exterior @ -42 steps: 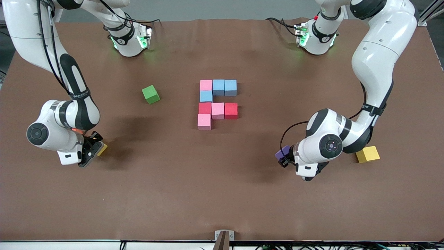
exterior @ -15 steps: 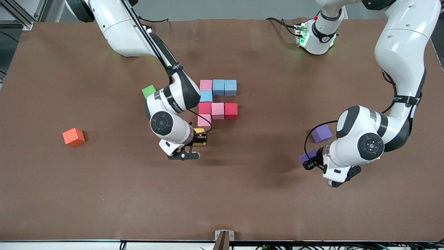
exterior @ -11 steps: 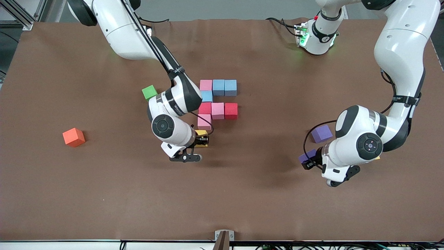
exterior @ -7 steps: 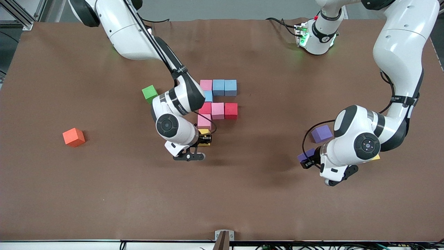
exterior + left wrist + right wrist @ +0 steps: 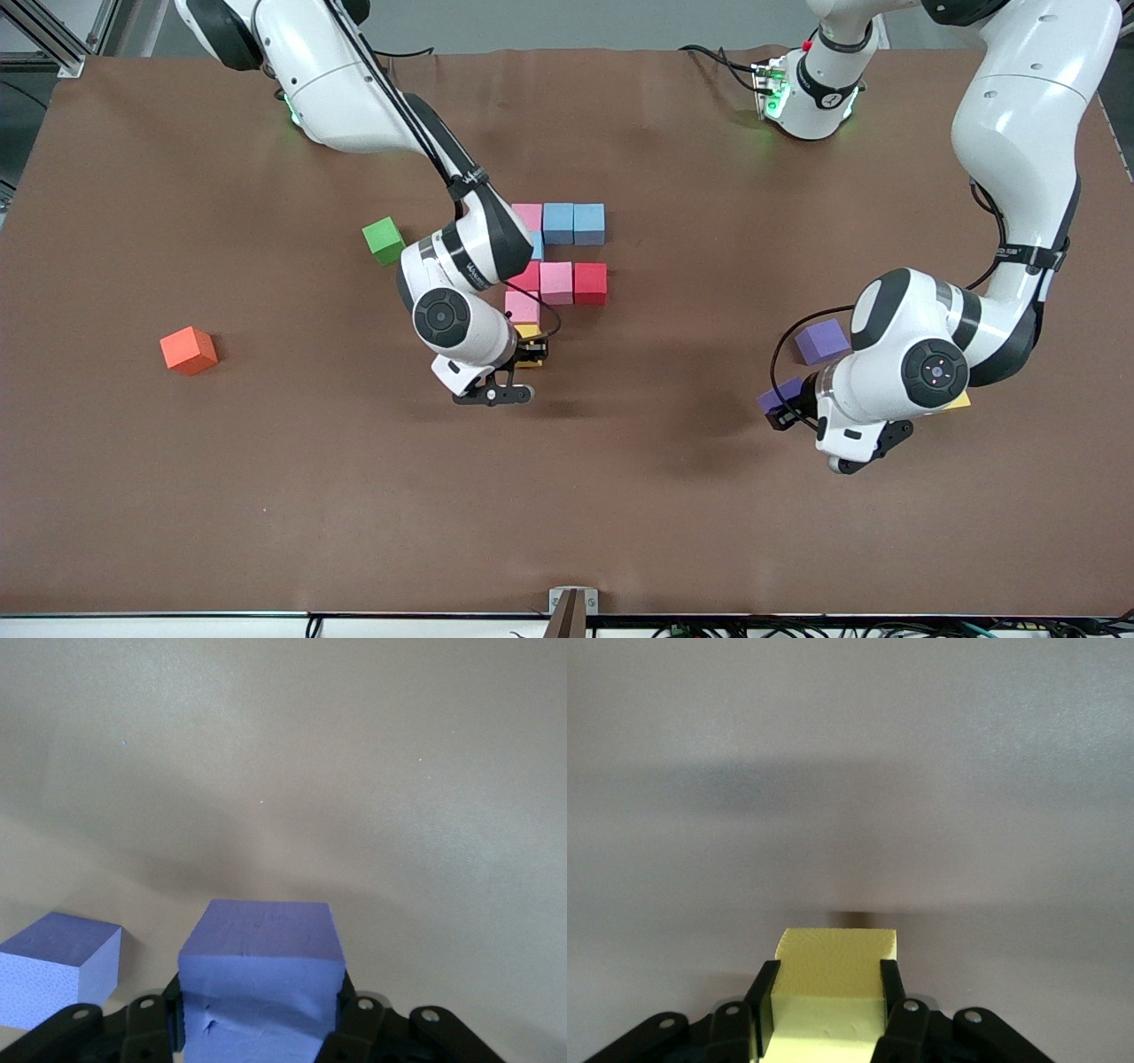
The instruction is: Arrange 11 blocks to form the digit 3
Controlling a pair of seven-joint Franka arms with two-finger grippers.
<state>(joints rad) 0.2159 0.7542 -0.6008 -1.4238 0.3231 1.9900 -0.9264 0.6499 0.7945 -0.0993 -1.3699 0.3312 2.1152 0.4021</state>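
Note:
Several blocks form a partial figure mid-table: a pink one (image 5: 529, 215) and two light blue (image 5: 558, 222) (image 5: 589, 223) in one row, then red (image 5: 591, 283), pink (image 5: 556, 283) and a single pink (image 5: 522, 307). My right gripper (image 5: 530, 349) (image 5: 828, 1003) is shut on a yellow block (image 5: 529, 332) (image 5: 833, 979), low beside that single pink block. My left gripper (image 5: 781, 406) (image 5: 261, 1028) is shut on a purple block (image 5: 776, 395) (image 5: 261, 961) over bare table toward the left arm's end. A second purple block (image 5: 821, 340) (image 5: 58, 979) lies close by.
A green cube (image 5: 384, 240) sits beside the figure toward the right arm's end, and an orange cube (image 5: 188, 350) lies farther that way. Another yellow cube (image 5: 959, 401) peeks out under the left arm. The right arm's wrist hides part of the figure.
The right gripper carried the yellow block from the right arm's end of the table to the figure, still edging toward the single pink block. The left arm lifted its purple block higher and moved it toward the left arm's end.

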